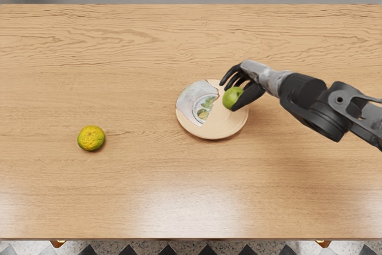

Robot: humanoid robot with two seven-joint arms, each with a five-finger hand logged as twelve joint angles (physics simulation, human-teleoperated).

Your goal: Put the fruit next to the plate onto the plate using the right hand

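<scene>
1. a wide table of pale, grained wood (149, 46) filled most of the head view. a strip of grey wall ran along the top edge, and a little black-and-white checked floor showed below the table's front edge.
2. a round, flat tan plate (224, 125) lay on the table a little right of centre. its left part carried a pale grey-white patch with small greenish marks, too small to make out.
3. the right arm (316, 103), light grey at the forearm and dark at its bulky joints, came in from the right edge and reached leftward to the plate.
4. the right hand (243, 85), with dark fingers, was over the plate's upper right rim.
5. its fingers (229, 76) were partly curled, arching over the top, while the thumb came up from below. between them sat a small, round green fruit (231, 97), so the hand was closed about it in a loose wrap rather than a tight fist.
6. the green fruit was over the right part of the plate, just inside the rim. whether it rested on the plate's surface or hung just above it could not be told from this view.
7. a second fruit, round, rough-skinned and yellow-green with an orange tinge (91, 138), lay on bare wood well apart from the plate, far to its left and slightly nearer the front edge, touching nothing but the table.
</scene>
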